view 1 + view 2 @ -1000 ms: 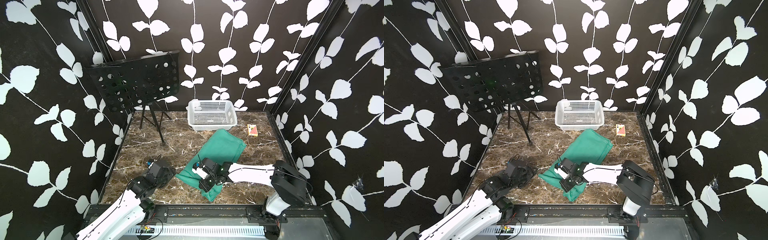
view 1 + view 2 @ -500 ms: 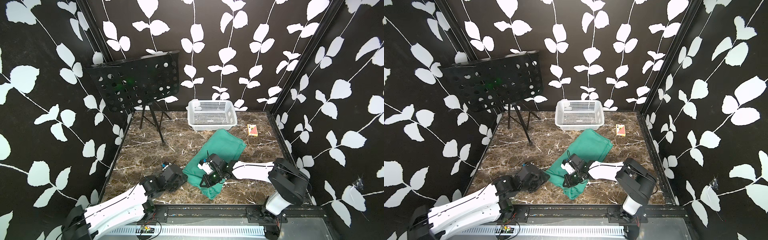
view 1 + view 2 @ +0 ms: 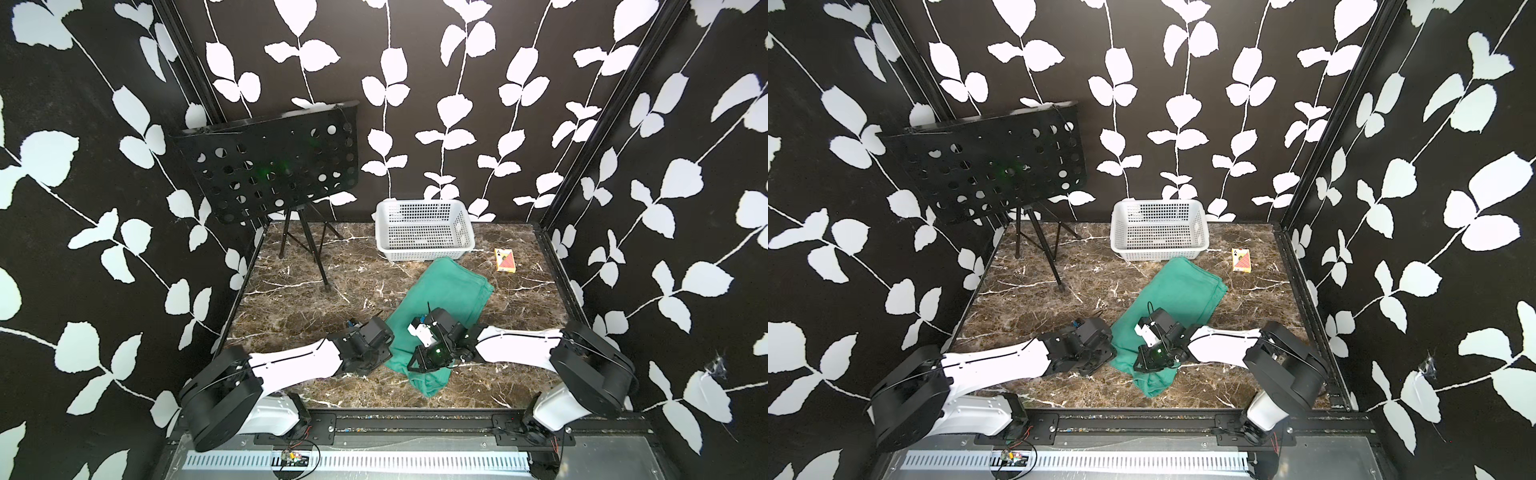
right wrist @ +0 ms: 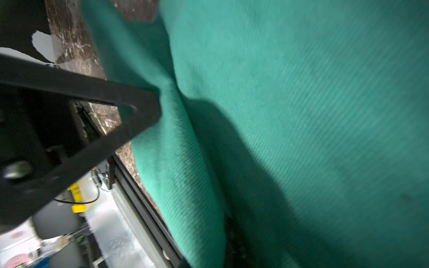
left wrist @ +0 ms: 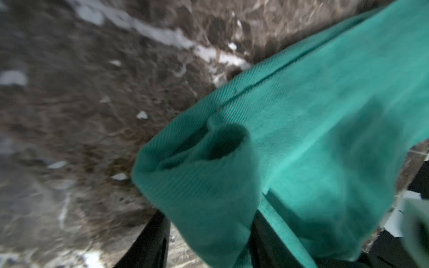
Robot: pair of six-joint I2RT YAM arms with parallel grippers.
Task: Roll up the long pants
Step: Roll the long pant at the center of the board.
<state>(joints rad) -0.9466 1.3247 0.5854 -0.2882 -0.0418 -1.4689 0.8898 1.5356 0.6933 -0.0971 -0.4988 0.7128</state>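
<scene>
The long pants [image 3: 451,291] [image 3: 1185,291] lie folded as a teal strip running from the white basket toward the front rail in both top views. My left gripper [image 3: 387,354] [image 3: 1109,353] is at the strip's near-left edge. In the left wrist view a rolled fold of the pants [image 5: 209,190] sits gripped between the two black fingers [image 5: 151,243]. My right gripper [image 3: 422,365] [image 3: 1147,360] rests on the near end of the strip. In the right wrist view the pants [image 4: 301,92] crease at one black finger [image 4: 134,111]; cloth hides the other finger.
A white basket [image 3: 424,254] stands at the back. A small card box [image 3: 505,262] lies to its right. A black perforated music stand [image 3: 270,166] on a tripod [image 3: 309,253] fills the back left. The black front rail [image 3: 415,419] is close behind both arms.
My left arm has swung in from the front left to the pants' near-left edge and taken hold of it. That edge has drawn in to the right. The right gripper has barely moved.
</scene>
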